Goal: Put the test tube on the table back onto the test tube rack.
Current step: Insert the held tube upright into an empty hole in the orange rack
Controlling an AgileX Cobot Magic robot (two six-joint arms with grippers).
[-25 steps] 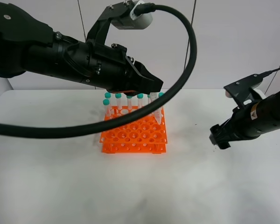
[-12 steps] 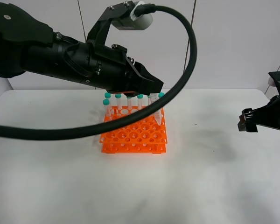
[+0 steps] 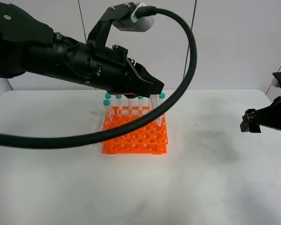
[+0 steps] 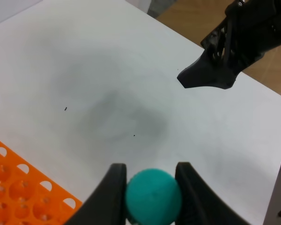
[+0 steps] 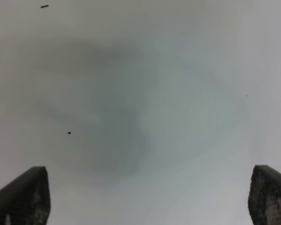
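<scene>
My left gripper (image 4: 152, 187) pinches the test tube (image 3: 156, 112) over the rack (image 3: 136, 138) (tubes (image 3: 118, 101) line its back edge). Right gripper (image 5: 149, 187) gapes.

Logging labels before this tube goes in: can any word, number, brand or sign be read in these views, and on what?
None: no text can be read in any view.
The test tube rack, the capped test tube, the table, the left arm and the right hand show no readable print.
The dark specks on the table are marks, not characters.
</scene>
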